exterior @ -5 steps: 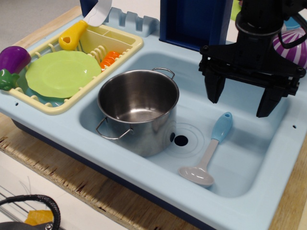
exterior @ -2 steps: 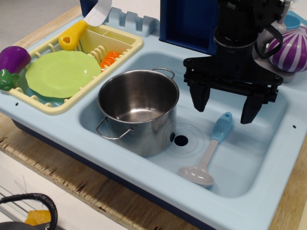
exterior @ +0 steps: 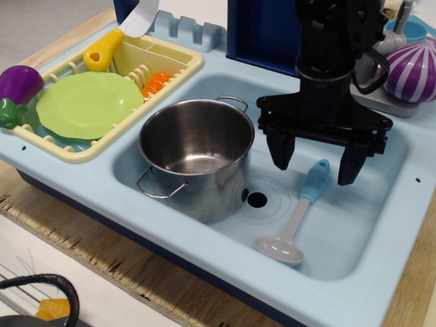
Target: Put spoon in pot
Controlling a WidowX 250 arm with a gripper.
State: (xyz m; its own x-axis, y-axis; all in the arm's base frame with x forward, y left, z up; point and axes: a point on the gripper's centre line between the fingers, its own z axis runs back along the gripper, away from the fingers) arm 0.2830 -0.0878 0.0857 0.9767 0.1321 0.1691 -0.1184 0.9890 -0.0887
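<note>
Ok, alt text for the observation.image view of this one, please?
An open black pincer hovers over the blue handle of a toy spoon lying in a light blue toy sink. An empty steel pot stands left of the spoon, and a dish rack holds a green plate.

Counter: pale wooden board (exterior: 102,262), rough front edge; carries light blue toy sink unit (exterior: 354,272)
Back: dark blue panel (exterior: 262,30)
</note>
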